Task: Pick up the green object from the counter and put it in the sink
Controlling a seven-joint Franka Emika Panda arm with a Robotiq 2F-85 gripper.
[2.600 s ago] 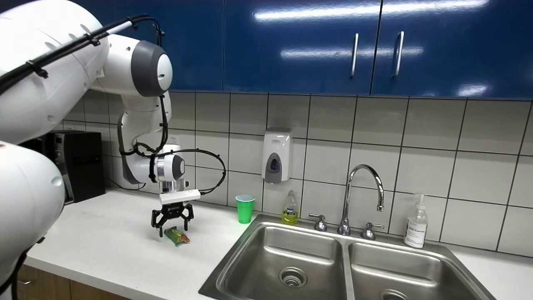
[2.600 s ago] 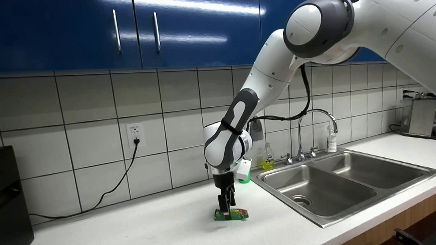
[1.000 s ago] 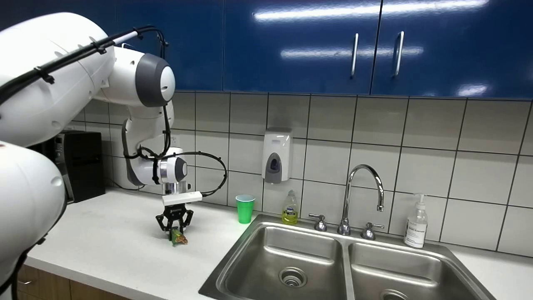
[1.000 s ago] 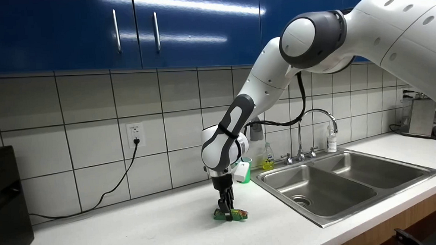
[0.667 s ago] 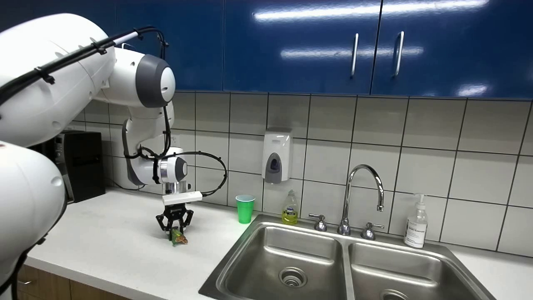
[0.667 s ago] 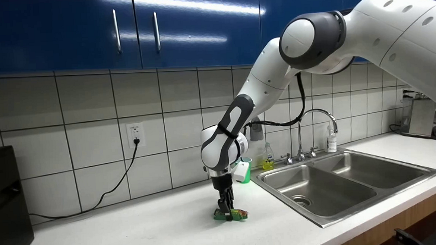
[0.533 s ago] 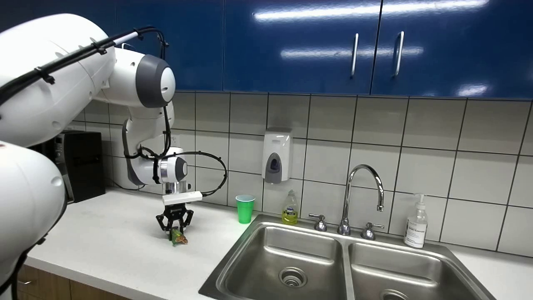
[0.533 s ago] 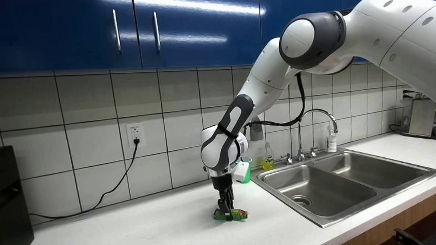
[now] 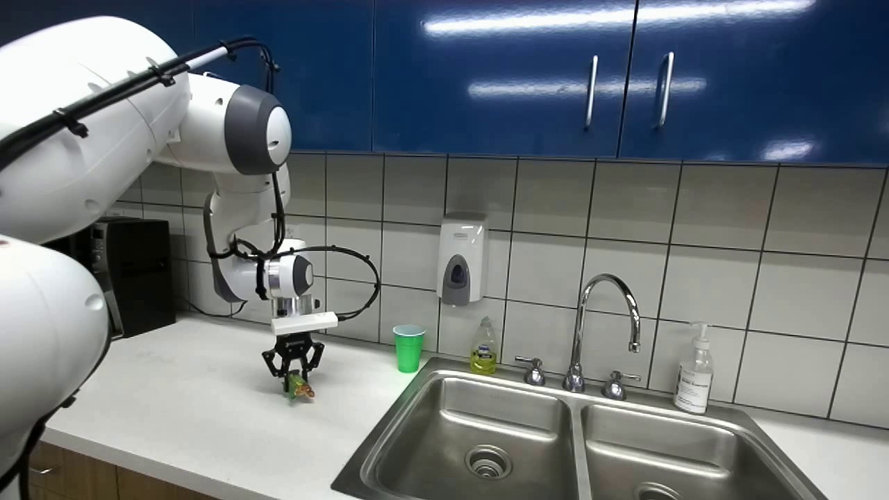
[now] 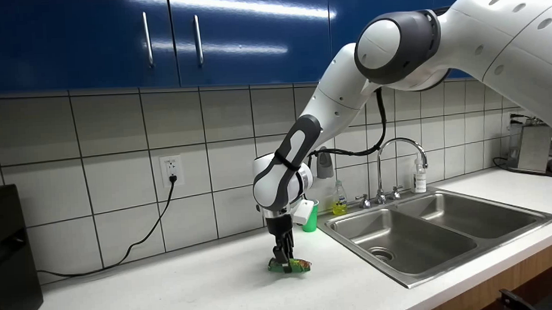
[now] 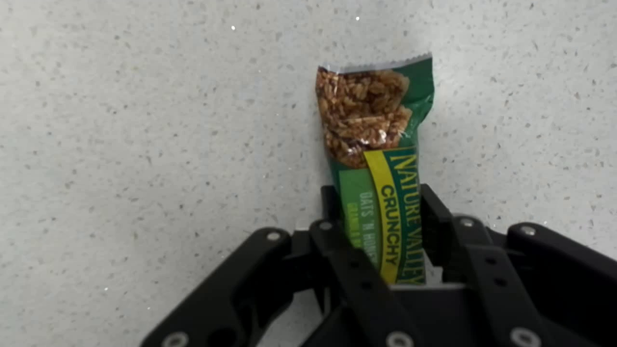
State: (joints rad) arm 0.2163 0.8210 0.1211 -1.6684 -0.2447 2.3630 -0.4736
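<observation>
Packet [image 11: 371, 115] between jaws — cup [image 9: 409, 351] left of sink [image 9: 579, 437].

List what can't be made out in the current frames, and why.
Bar, lower print: hidden by the gripper in the wrist view.
Cup, deep inside: hidden by its own wall in both exterior views.
Right sink drain, lower part: cut off by the bottom edge in an exterior view.
Pump bottle, fine print: too small in both exterior views.
</observation>
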